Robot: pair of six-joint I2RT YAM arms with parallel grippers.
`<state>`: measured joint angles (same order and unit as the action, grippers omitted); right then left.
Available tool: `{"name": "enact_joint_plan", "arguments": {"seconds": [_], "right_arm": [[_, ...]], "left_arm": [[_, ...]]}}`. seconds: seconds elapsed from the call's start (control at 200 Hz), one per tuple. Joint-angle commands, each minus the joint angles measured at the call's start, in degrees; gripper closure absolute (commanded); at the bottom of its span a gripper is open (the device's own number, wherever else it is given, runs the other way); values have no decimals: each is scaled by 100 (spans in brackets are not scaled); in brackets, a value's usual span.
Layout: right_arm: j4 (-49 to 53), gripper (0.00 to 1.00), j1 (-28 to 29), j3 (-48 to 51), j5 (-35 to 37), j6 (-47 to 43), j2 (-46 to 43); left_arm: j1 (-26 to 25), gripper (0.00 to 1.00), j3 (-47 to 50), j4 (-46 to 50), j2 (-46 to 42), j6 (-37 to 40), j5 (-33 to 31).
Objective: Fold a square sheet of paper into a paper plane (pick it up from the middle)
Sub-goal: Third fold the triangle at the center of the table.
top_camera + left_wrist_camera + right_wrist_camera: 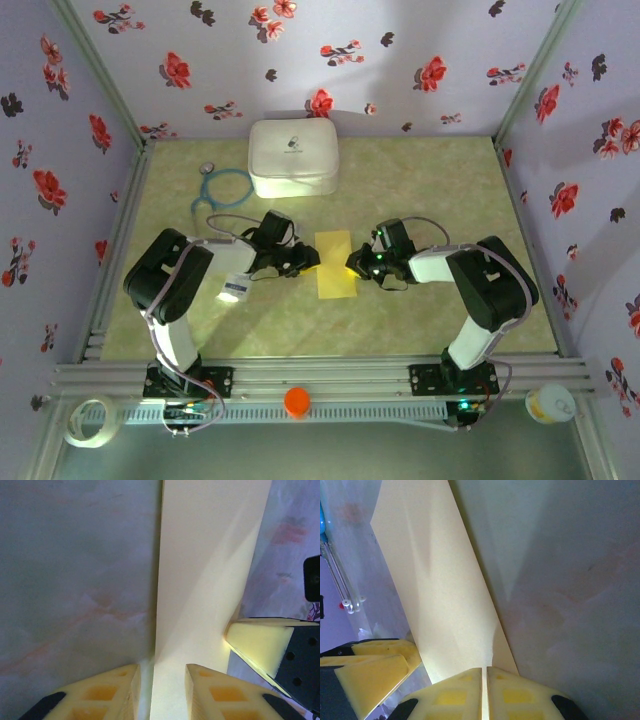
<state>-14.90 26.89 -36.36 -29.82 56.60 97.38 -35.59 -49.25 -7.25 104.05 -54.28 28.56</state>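
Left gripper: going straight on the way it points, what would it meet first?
The paper, which runs between the parted fingers of the left gripper; beyond it, probably the right gripper, clamped on the opposite edge. Depth is unclear.

Left fingers (pixel 100 695) and right fingers (pixel 455 697) hem the folded yellow paper (pixel 335 263) sideways; bare worktop (pixel 330 325) lies open nearer, the white case (pixel 293 158) blocks farther.

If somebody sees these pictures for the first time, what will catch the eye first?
The yellow sheet of paper lies at the middle of the table, with the left gripper at its left edge and the right gripper pinching its right edge. Behind it stands a white rounded case with a blue stethoscope to its left, against walls printed with red flowers.
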Motion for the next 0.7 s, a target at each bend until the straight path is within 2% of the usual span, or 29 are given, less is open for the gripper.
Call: {"name": "enact_joint_plan", "arguments": {"seconds": [0.0,0.32,0.7], "right_arm": [[758,87,-18,77,364,-76,35],[699,87,-18,92,364,-52,96],[690,87,-18,95,363,-46,97]], "left_arm": [[44,70,-3,206,-85,93,-63],[28,76,-111,153,246,77,236],[0,78,-113,-83,274,1,436]]}}
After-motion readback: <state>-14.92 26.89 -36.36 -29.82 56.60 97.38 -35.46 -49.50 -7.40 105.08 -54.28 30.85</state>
